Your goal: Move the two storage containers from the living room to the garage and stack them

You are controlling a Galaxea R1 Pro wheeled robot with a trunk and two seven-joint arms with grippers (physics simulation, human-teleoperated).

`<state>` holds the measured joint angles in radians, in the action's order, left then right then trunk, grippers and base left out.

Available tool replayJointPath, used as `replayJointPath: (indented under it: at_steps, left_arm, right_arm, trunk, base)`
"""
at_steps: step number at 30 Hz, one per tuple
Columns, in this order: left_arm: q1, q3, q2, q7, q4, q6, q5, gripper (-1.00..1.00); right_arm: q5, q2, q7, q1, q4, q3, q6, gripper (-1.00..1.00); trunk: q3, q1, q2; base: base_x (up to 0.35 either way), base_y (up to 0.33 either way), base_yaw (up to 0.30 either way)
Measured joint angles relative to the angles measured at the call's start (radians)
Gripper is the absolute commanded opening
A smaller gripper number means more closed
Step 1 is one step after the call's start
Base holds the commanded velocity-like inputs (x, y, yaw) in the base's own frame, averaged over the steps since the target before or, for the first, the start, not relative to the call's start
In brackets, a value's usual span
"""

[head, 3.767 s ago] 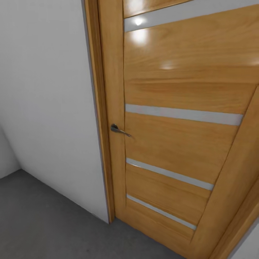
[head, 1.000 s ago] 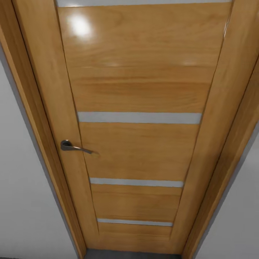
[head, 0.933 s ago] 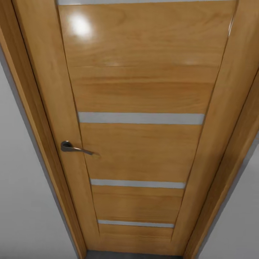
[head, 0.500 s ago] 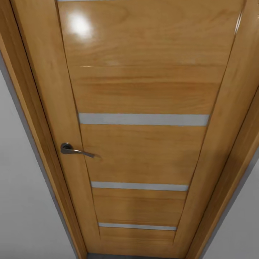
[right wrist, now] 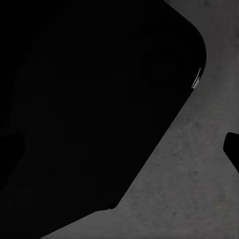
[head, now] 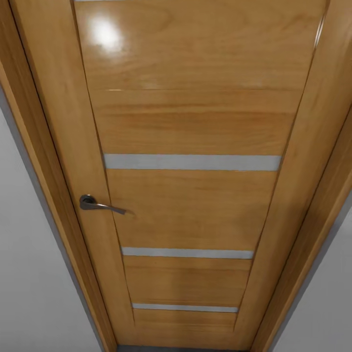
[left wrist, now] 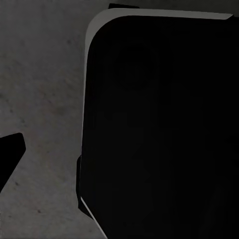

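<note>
- Grey-white wall [head: 34, 293] runs down the left edge of the head view, meeting the honey-coloured door frame [head: 44, 161].
- A dark metal lever handle [head: 100, 205] sits on the left stile of the wood door [head: 190, 122], its lever pointing toward the middle of the door; the door looks shut in its frame.
- Three pale horizontal strips [head: 192, 162] cross the door panel, one above another, and a bright glare spot lies high on the glossy wood.
- More grey-white wall shows at the lower right corner, beyond the right side of the frame.
- Neither storage container appears in these pictures, so where they are cannot be told from here; the robot faces the door at close range, apparently on its way between rooms.
- Handling, as a judgement from the task wording alone: open-top bins are likely light and stiff with smooth walls, so a grip on a rim or on opposite walls would probably suit better than a pinch on a flat face.
- The left wrist view shows mottled dark grey floor [left wrist: 40, 99] beside a large black rounded body; how far open the left tool stands, or whether it has anything, cannot be told.
- The right wrist view shows the same grey floor [right wrist: 199, 184] past a black mass; the right tool's state cannot be told either.
- No brand, label or readable writing appears anywhere.
</note>
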<state>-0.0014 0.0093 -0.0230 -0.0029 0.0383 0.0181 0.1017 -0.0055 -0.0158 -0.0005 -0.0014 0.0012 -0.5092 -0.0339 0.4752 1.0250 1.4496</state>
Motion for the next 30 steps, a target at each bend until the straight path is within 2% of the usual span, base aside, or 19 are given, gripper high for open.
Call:
replayJointPath:
  at_steps: [30]
  left_arm:
    - [0.000, 0.000, 0.000, 0.000, 0.000, 0.011, 0.000, 1.00]
  right_arm:
    - [0.001, 0.000, 0.002, 0.000, 0.000, 0.000, 0.000, 1.00]
  trunk:
    - [0.000, 0.000, 0.000]
  base:
    - [0.000, 0.000, 0.000]
